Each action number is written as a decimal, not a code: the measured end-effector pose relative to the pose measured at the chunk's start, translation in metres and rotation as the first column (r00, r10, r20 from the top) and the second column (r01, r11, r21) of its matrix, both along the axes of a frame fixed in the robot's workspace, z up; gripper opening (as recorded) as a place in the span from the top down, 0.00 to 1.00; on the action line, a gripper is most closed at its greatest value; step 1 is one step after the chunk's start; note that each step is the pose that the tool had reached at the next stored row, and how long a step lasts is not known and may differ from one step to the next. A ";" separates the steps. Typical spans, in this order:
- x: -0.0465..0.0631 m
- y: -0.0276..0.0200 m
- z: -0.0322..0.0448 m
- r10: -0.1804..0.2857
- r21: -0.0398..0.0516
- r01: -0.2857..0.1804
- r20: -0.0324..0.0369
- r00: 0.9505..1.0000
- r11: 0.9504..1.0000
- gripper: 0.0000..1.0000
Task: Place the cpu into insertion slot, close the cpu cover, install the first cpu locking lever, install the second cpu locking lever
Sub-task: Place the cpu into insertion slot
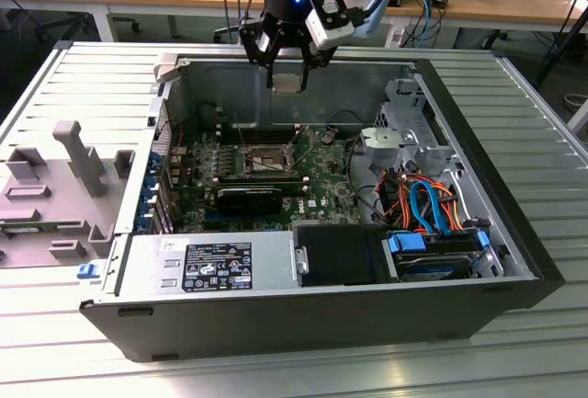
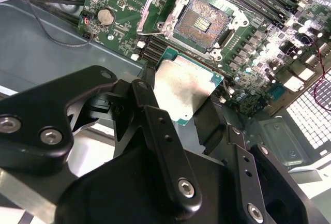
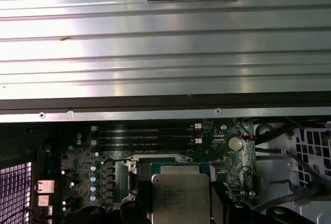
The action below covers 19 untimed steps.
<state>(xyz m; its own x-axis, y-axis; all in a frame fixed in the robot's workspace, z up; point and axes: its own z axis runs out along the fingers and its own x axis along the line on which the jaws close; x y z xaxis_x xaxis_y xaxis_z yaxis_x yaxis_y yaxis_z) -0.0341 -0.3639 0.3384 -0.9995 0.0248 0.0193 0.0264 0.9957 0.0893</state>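
My gripper (image 1: pixel 287 85) hangs over the far wall of the open computer case, shut on the cpu (image 1: pixel 288 83). In both wrist views the silver-topped cpu (image 2: pixel 186 90) (image 3: pixel 181 197) sits clamped by its edges between the black fingers (image 2: pixel 155 115). It is held in the air, apart from the green board. The insertion slot (image 1: pixel 265 160) (image 2: pixel 203 23) lies open below, its dark contact field bare. The cpu cover (image 2: pixel 161 2) stands swung up at one side of the slot. Thin levers (image 1: pixel 296 143) rise beside the slot.
Memory slots (image 3: pixel 147 135) run beside the socket. A black block (image 1: pixel 248 199) lies on the board towards the front of the case. A labelled power supply (image 1: pixel 211 266) and a drive bay with blue and orange cables (image 1: pixel 427 203) fill the case front. A grey fixture (image 1: pixel 64 173) sits on the ribbed table at the exterior view's left.
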 end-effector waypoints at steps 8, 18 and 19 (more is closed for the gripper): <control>0.000 0.0000 -0.0022 0.000 0.000 0.000 0.000 1.000 1.000 0.46; 0.000 0.0000 -0.0039 0.000 0.000 0.000 0.000 1.000 1.000 0.46; 0.000 0.0000 -0.0041 0.000 0.000 0.000 0.000 1.000 1.000 0.46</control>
<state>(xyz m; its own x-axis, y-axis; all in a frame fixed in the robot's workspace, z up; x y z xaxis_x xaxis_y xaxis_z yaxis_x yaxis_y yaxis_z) -0.0341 -0.3639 0.3343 -0.9995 0.0248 0.0193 0.0264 0.9957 0.0893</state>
